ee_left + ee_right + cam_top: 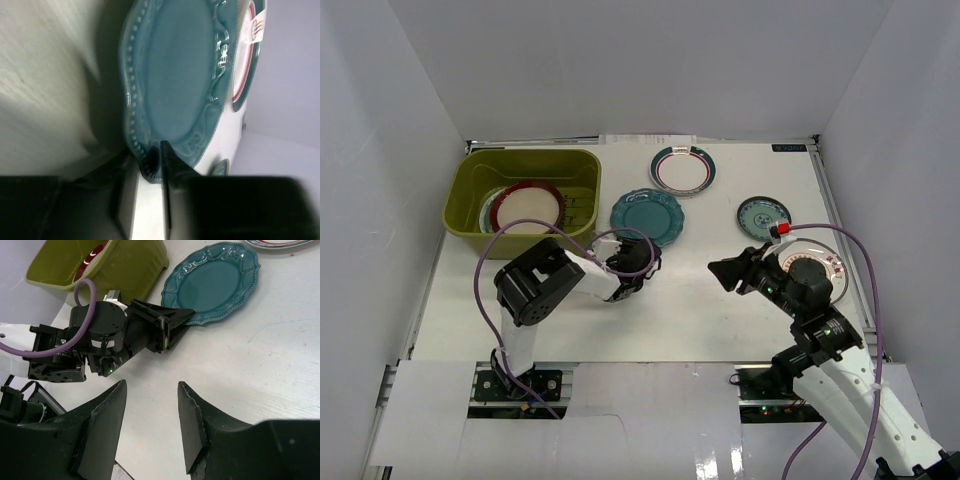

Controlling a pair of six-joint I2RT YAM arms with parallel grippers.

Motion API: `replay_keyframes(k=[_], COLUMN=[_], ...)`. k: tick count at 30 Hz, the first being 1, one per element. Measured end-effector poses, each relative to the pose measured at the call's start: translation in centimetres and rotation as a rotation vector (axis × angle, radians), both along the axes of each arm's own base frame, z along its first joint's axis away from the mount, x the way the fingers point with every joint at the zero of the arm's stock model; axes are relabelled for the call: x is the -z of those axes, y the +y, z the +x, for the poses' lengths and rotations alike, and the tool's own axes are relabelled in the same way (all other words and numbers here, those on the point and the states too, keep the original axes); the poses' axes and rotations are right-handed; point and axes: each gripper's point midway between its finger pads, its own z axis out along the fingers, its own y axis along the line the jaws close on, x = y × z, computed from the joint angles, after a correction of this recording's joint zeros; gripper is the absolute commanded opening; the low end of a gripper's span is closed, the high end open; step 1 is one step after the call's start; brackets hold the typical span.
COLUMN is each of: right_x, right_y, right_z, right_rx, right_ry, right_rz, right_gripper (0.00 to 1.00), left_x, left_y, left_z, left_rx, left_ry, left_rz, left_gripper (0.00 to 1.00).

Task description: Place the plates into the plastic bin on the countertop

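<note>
- Top external sits high on the near side and looks down over the whole countertop (pixel 700 320).
- Left wrist is jammed right up close, sighting along the scalloped teal plate (pixel 180 75), which fills the upper centre.
- Right wrist stands farther back, looking low across the surface, with that same plate at upper right. All three views share it.

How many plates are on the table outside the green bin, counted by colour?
Teal plates: 2, the scalloped plate and the small plate
White plate with teal-and-red rim: 1
Orange-patterned plate: 1
Total: 4
</note>
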Motion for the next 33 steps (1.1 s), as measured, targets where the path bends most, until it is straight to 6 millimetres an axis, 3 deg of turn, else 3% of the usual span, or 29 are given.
replay_keyframes(k=[6,12,16,22,23,27,33], right_x=[0.0,-0.1,-0.2,-0.8,-1.0,-1.1,-2.8], right_y=[0.1,0.2,0.2,-0.2,-0.4,-1.0,-1.9], right_z=[-0.3,-0.5,-0.6,-0.7,-0.7,-0.6,-0.6], right_rx=[-0.011,-0.022,-0.024,-0.003,0.006,0.045,0.094], right_ry=[0.001,0.001,0.003,0.002,0.000,0.013,-0.007], right_rz=[0.002,0.008,0.012,0.014,0.014,0.016,0.022], right_gripper=[0.51,0.51,0.54,0.66,0.73,0.77,0.77], left_x=[0.1,-0.1,-1.4,-3.7,-4.1,-7.2,-15.5], left_y=[0.4,1.3,1.8,2.4,2.5,2.4,2.4], left_z=[0.2,-1.6,-3.7,-8.0,-8.7,-10.3,-11.3], left_rx=[-0.003,0.049,0.139,0.363,0.401,0.496,0.535], left_ry=[-0.020,-0.033,-0.077,-0.153,-0.169,-0.246,-0.447], left_rz=[-0.029,-0.015,0.055,0.144,0.154,0.157,0.065], left_gripper=[0.00,0.00,0.00,0.00,0.00,0.00,0.00])
